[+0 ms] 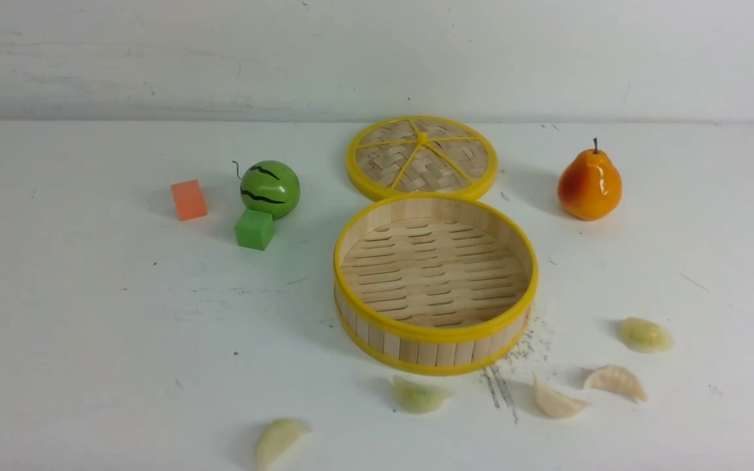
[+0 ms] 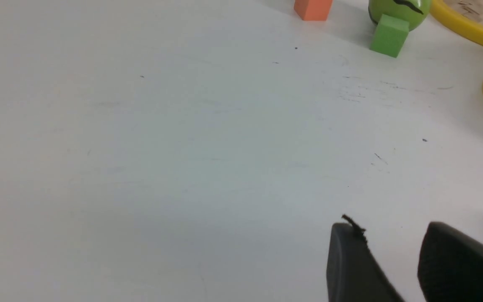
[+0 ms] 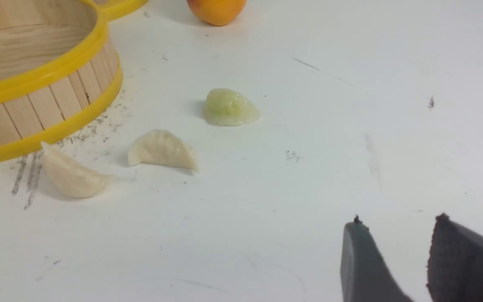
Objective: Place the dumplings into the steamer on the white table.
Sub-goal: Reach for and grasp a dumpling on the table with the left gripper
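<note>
We've got three dumplings (image 1: 616,383) lower right of the front frame, so the right gripper (image 3: 398,220) is nearer. Its jaws sit apart, empty, left gripper (image 2: 392,226) too.

Scuffed pale wall (image 1: 154,59) behind the white table (image 1: 76,340)
Wall rises at 12 o'clock, smudged grey; table bears dark scratches toward 5 o'clock; light soft.

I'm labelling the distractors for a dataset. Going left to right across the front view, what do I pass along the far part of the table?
orange cube → toy watermelon → woven lid → pear. The green cube overlaps the watermelon sideways, so I leave it out.
</note>
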Robot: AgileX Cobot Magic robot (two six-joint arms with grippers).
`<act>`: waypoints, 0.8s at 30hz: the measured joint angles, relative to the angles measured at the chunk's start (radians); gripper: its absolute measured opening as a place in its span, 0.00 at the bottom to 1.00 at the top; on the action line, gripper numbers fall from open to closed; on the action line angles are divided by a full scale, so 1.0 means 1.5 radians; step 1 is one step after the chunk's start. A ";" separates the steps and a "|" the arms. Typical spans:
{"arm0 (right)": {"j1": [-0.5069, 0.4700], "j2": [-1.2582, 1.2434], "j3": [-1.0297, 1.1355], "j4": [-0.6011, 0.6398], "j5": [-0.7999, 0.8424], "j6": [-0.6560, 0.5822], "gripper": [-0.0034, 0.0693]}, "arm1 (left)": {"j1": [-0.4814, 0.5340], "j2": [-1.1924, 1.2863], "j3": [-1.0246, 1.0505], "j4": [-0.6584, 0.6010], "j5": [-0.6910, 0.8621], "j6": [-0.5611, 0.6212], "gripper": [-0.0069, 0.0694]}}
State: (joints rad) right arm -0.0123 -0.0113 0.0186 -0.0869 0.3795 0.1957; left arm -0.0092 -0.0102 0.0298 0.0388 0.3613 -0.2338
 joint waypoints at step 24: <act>0.000 0.000 0.005 0.531 -0.005 0.230 0.38 | 0.000 0.000 0.000 -0.545 -0.075 -0.365 0.40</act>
State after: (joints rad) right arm -0.0123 -0.0113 0.0265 0.7099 0.3715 0.5401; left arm -0.0092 -0.0102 0.0298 -0.7791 0.2488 -0.7809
